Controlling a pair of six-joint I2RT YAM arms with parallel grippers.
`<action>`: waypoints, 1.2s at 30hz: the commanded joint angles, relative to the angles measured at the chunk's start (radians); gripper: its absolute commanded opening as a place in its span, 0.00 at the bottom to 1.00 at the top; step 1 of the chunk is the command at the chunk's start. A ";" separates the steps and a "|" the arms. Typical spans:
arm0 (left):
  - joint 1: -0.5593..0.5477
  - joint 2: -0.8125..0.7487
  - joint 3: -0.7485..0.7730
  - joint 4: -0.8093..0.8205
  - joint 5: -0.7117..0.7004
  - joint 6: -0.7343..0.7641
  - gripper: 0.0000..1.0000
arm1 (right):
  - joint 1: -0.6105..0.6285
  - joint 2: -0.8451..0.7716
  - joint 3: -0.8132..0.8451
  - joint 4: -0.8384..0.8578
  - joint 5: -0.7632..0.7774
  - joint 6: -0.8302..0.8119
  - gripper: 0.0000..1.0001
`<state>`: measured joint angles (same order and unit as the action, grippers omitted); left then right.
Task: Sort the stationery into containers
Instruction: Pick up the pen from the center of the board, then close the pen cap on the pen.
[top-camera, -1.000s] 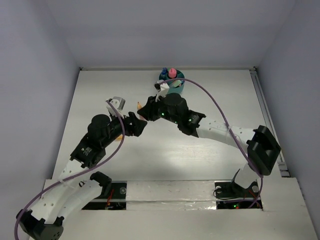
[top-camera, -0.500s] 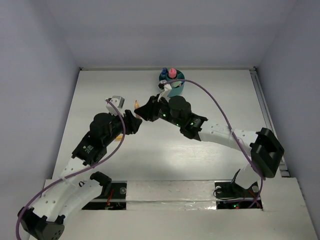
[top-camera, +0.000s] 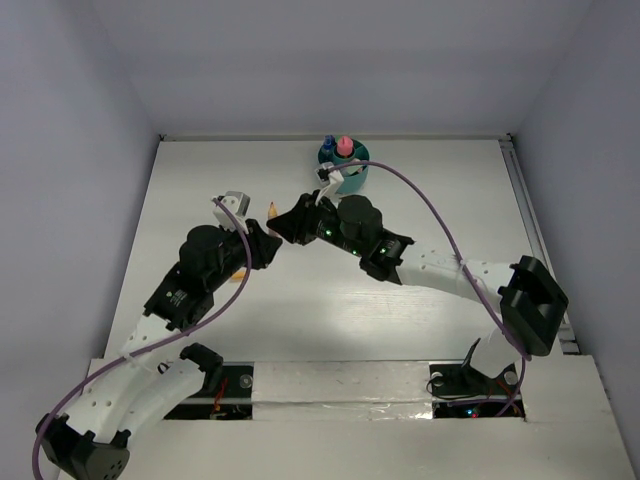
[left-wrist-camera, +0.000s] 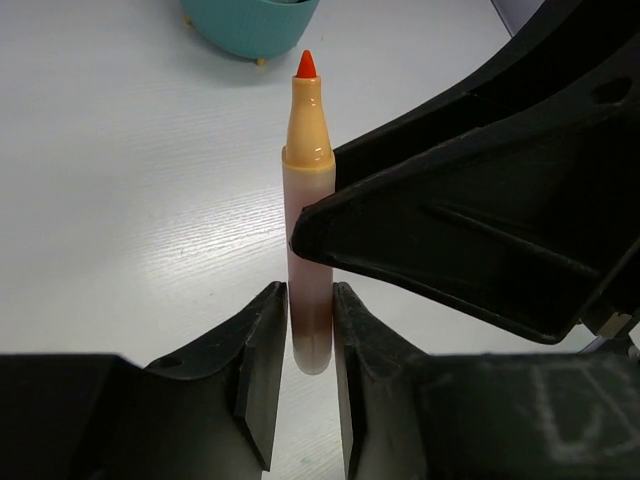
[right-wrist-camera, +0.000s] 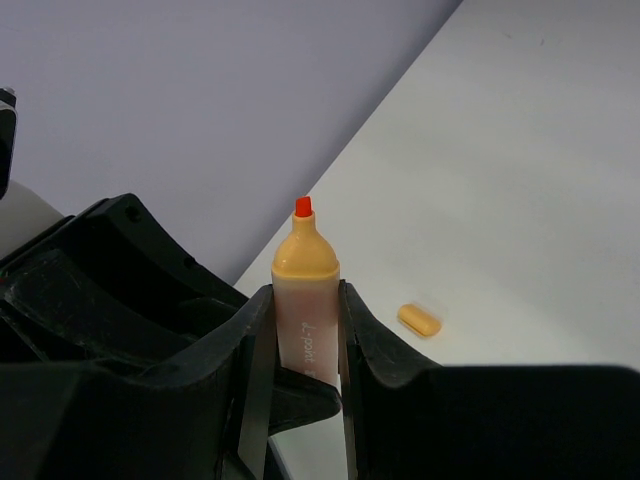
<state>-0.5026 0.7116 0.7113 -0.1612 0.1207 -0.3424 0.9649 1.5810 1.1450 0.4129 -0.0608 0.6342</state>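
One highlighter (left-wrist-camera: 308, 200) pinched by left tool (left-wrist-camera: 308, 322) and right tool (right-wrist-camera: 303, 330); maybe one cap (right-wrist-camera: 419, 320) nearby.

Jaws grip orange-tipped highlighter (right-wrist-camera: 305, 300) (orange piece (right-wrist-camera: 420, 320) nearby)

Teal cup (left-wrist-camera: 250, 25) cut off at top edge.
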 joint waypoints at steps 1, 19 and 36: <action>0.012 0.009 0.027 0.022 -0.036 0.014 0.19 | 0.029 -0.018 0.002 0.106 -0.053 0.035 0.01; 0.012 -0.049 0.135 -0.123 -0.288 0.080 0.00 | -0.041 -0.196 -0.080 -0.097 -0.068 -0.119 0.59; 0.068 -0.109 0.074 -0.044 -0.328 0.063 0.00 | 0.007 0.275 0.047 -0.034 -0.324 -0.050 0.14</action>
<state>-0.4442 0.6228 0.7925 -0.2604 -0.2031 -0.2813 0.9382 1.7924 1.0897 0.3069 -0.3202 0.5564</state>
